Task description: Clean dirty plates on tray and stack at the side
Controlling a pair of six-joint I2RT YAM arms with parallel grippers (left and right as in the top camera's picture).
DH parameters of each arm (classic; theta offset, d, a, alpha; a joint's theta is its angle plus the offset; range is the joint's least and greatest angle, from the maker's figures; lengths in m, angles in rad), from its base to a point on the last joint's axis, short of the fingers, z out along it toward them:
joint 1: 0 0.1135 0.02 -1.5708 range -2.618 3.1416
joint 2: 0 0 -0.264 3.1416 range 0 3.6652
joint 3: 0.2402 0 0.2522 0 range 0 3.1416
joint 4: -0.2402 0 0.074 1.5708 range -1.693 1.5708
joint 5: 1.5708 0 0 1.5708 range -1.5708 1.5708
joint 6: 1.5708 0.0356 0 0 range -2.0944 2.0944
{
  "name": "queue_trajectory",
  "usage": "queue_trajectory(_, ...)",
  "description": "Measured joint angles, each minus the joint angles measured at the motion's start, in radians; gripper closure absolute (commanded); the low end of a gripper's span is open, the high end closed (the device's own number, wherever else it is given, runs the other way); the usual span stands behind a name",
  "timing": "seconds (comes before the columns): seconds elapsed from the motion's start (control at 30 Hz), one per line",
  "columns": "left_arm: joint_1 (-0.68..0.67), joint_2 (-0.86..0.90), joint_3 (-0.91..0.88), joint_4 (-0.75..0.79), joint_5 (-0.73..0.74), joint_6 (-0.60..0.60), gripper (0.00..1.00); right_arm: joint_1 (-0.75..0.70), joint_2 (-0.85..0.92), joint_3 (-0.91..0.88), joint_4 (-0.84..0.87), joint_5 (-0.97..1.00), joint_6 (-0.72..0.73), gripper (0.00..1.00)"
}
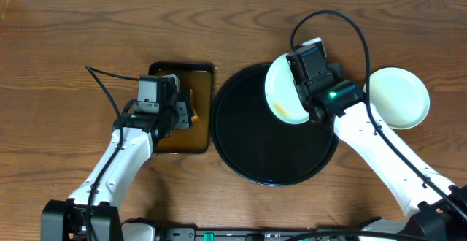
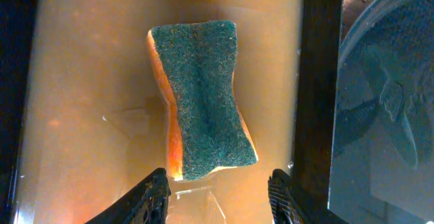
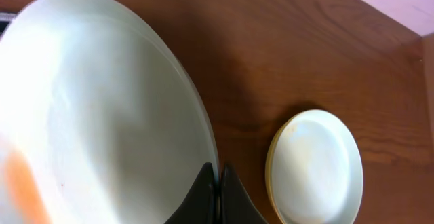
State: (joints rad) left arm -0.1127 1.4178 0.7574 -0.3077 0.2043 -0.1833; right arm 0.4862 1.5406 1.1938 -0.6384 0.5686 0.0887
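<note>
A pale plate (image 1: 281, 88) with an orange-red smear near its low edge hangs tilted over the back of the black tray (image 1: 270, 150). My right gripper (image 1: 305, 95) is shut on its rim. In the right wrist view the fingers (image 3: 218, 183) pinch the edge of that plate (image 3: 102, 108). Two more plates (image 1: 398, 97) lie stacked on the table right of the tray, a pale one on a cream-yellow one (image 3: 315, 170). My left gripper (image 2: 218, 197) hangs open over the brown tray (image 2: 88, 81), with nothing between its fingers.
A green-topped orange sponge (image 2: 203, 102) lies on the wet brown tray (image 1: 201, 80), just ahead of my left fingertips. The black tray's rim (image 2: 380, 115) runs close on that tray's right. My left gripper (image 1: 179, 113) sits over the sponge (image 1: 192, 111) in the overhead view.
</note>
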Motion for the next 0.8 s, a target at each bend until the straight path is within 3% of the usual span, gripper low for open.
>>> queue_trajectory(0.23,0.000,0.000,0.000,0.000,0.000,0.000,0.51,-0.046,-0.050,0.000,-0.004,-0.024,0.214,0.99)
queue_trajectory(0.47,0.000,0.000,0.000,0.000,0.000,0.000,0.51,-0.221,-0.070,0.000,-0.022,-0.222,0.372,0.99)
queue_trajectory(0.67,0.000,0.000,0.000,0.000,0.000,0.000,0.51,-0.405,-0.070,0.000,-0.026,-0.488,0.373,0.99)
queue_trajectory(0.8,0.000,0.000,0.000,0.000,0.000,0.000,0.51,-0.443,-0.070,0.000,-0.054,-0.582,0.314,0.99)
